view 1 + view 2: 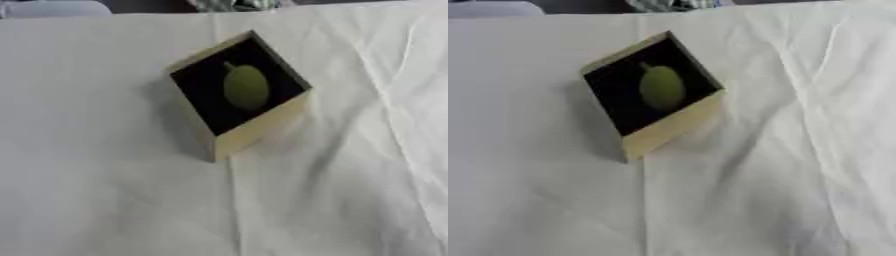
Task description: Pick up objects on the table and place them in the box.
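A tan cardboard box (261,127) with a black inside stands turned cornerwise on the white tablecloth, a little above the middle of the view. Inside it lies a yellow-green, pear-shaped fruit (246,87) with a short stem pointing to the far left. Neither of my hands shows in either eye view.
The white cloth (105,190) covers the whole table, with creases running down its right side and a fold line below the box. Beyond the far edge a pale grey rounded shape (52,7) and a patterned thing (232,4) show.
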Controlling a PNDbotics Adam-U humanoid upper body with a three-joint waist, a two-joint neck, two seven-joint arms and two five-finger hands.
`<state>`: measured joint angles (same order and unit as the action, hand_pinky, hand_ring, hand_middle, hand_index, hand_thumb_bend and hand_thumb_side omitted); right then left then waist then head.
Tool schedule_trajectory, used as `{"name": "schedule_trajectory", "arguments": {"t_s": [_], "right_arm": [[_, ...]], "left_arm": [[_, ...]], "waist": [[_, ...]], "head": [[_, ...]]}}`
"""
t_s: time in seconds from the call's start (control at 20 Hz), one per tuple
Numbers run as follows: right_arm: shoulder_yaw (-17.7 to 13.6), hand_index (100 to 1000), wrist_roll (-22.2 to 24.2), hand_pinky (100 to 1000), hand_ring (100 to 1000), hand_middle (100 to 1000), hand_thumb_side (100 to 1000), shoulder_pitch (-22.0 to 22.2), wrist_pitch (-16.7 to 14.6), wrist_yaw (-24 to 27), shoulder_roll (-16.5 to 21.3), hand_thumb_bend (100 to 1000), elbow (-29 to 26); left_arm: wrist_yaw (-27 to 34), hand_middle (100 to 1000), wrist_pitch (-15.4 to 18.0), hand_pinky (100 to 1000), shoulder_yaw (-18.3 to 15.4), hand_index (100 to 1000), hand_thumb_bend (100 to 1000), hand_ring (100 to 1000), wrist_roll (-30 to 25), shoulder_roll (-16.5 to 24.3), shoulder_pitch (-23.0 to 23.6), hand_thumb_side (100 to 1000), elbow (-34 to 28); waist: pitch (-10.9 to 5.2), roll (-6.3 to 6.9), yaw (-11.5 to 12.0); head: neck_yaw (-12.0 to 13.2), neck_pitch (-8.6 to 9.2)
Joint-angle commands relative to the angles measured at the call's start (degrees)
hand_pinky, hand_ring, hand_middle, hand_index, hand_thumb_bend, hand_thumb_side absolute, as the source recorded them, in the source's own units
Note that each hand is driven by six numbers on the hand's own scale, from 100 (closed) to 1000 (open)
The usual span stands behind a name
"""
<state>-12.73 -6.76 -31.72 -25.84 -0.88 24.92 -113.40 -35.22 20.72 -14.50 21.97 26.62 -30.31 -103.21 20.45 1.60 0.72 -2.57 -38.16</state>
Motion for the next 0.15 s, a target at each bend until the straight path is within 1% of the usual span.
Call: {"name": "schedule_trajectory", "arguments": {"t_s": [0.05,0.1,0.15], "right_arm": [[-0.56,745,0.07,835,828,645,351,-0.64,-0.05,-0.14,0.60,100,-1.19],[-0.57,745,0.12,835,828,645,351,-0.66,-0.06,-0.12,0.55,100,-1.19],[-0.59,746,0.15,837,833,646,361,-0.68,-0.07,-0.09,0.45,100,-1.19]], "left_arm": [[2.97,573,1.17,685,-0.75,757,315,660,2.99,-0.32,1.37,246,-5.52],[3.85,573,1.00,685,-0.38,757,315,660,3.87,-0.45,2.04,246,-6.96],[4.71,582,0.62,694,-0.03,769,343,669,4.74,-0.54,2.57,195,-8.36]], "waist": [[-1.03,-0.13,-0.09],[-1.01,-0.14,-0.13],[-0.91,-0.20,-0.18]], "head": [[0.28,0.77],[0.31,0.80],[0.43,0.89]]}}
